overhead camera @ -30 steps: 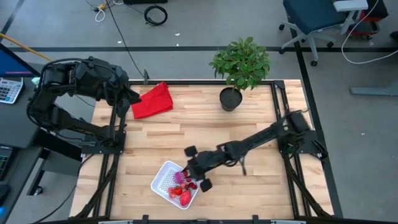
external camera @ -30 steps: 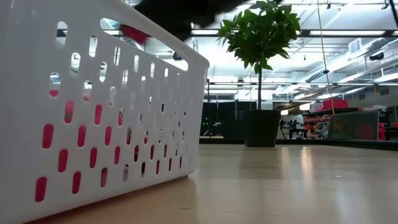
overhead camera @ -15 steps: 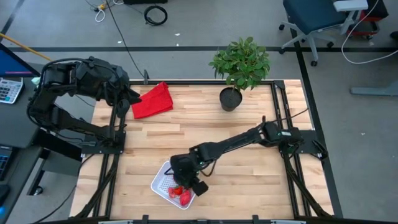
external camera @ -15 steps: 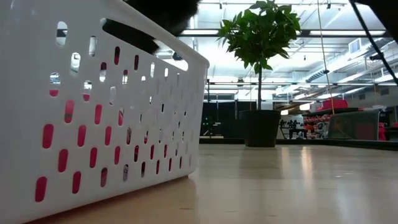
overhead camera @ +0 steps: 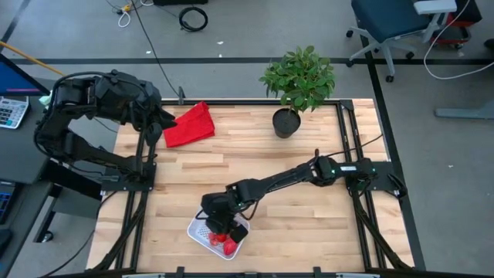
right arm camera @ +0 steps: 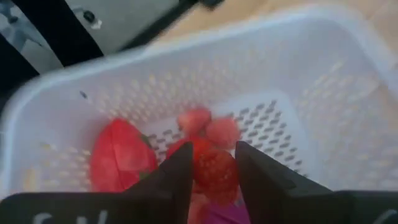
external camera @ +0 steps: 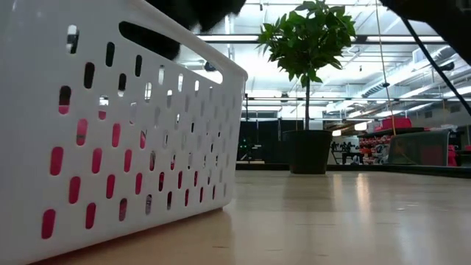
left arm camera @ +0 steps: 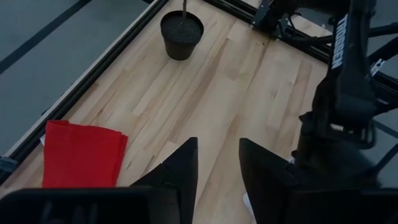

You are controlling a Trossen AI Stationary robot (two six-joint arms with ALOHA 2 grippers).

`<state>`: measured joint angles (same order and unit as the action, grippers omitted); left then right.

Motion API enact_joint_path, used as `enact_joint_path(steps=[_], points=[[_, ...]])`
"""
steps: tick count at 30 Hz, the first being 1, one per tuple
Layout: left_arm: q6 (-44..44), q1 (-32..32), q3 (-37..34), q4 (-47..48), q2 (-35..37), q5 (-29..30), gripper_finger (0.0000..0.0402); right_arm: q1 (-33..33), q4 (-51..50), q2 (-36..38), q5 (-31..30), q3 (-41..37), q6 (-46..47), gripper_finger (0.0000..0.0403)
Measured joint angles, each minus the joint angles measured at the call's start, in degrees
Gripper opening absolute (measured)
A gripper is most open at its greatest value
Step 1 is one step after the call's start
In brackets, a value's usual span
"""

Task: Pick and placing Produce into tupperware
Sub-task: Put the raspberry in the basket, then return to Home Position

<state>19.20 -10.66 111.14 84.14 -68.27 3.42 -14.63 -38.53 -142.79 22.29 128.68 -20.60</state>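
The white tupperware (overhead camera: 198, 231) sits near the table's near edge, and its perforated wall (external camera: 147, 147) fills the left of the low view. Red fruit pieces (overhead camera: 228, 246) lie on its dotted bottom: a large strawberry (right arm camera: 118, 158) and smaller bits (right arm camera: 194, 118). A purple piece (right arm camera: 217, 211) shows low between the fingers. My right gripper (overhead camera: 220, 224) (right arm camera: 212, 152) hangs over the container's middle, part open and empty. My left gripper (overhead camera: 158, 120) (left arm camera: 217, 146) waits open at the far left, beside the red cloth. My right gripper is over the red fruit pieces, coming from above and pointing down into the tupperware. The piece seen in the gap between the fingers lies with the fruit on the container's bottom.
A red cloth (overhead camera: 189, 123) lies at the far left corner. A potted plant (overhead camera: 297, 81) in a black pot (left arm camera: 181, 34) stands at the far edge. Bare wood lies between them and to the right of the container.
My right gripper has moved toward the table's left, from beside the container's right edge to above its middle, and has come down over its rim. The arm has stretched farther across the table. The container has stayed where it was.
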Motion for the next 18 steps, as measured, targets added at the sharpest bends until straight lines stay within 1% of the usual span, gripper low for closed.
enact_joint_path(steps=[5,8,12,15,18], points=[[1.1,0.0,0.0,0.1,0.0,0.0,0.0125,0.3,0.1,-2.1,-0.3,-0.2,-0.1,0.0145],[0.8,0.0,0.0,0.1,0.0,0.0,0.0122,0.3,2.7,-2.0,-0.6,-0.1,0.0,0.0169],[0.7,0.0,0.0,0.1,0.0,0.0,0.0119,0.3,3.7,-2.0,-1.2,-0.1,0.0,0.0207],[0.6,0.0,0.0,0.2,0.0,0.0,0.0122,0.4,2.1,-1.2,-5.2,-0.1,0.0,0.0229],[0.5,0.0,0.0,0.2,0.0,0.0,0.0125,1.0,-0.3,2.0,-13.1,-0.2,-0.1,0.0241]])
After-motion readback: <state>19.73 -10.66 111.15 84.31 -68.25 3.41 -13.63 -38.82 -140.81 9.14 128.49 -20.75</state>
